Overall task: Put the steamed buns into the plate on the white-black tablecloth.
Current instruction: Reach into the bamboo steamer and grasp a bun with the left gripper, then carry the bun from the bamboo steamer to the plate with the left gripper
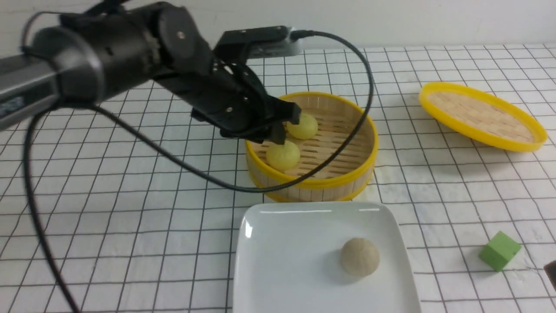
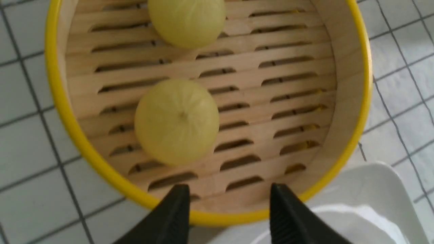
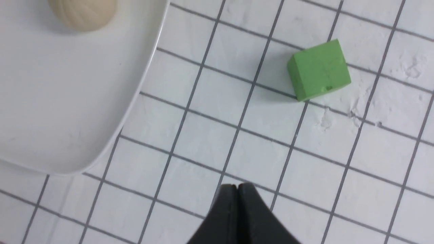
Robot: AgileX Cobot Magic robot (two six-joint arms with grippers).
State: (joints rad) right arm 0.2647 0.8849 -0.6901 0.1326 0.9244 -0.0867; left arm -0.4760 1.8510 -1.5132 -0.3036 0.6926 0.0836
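Two pale yellow steamed buns (image 1: pixel 283 155) (image 1: pixel 302 126) lie in the round bamboo steamer (image 1: pixel 372 143). In the left wrist view they show as one bun in the middle (image 2: pixel 176 122) and one at the frame edge (image 2: pixel 186 20). The beige-white bun (image 1: pixel 359 256) lies on the white square plate (image 1: pixel 295 261) on the white-black tablecloth (image 1: pixel 130 195). My left gripper (image 1: pixel 287 127) is open and empty, above the steamer's left part, next to the buns; its jaws (image 2: pixel 229 188) stand wide apart over the steamer rim. My right gripper (image 3: pixel 237 187) is shut and empty above the cloth.
The yellow-rimmed woven lid (image 1: pixel 482 115) lies at the back right. A green cube (image 1: pixel 499 251) (image 3: pixel 318 69) sits on the cloth right of the plate. The plate corner (image 3: pixel 67 101) with the beige bun (image 3: pixel 84 13) shows in the right wrist view. The left arm's cable loops over the steamer.
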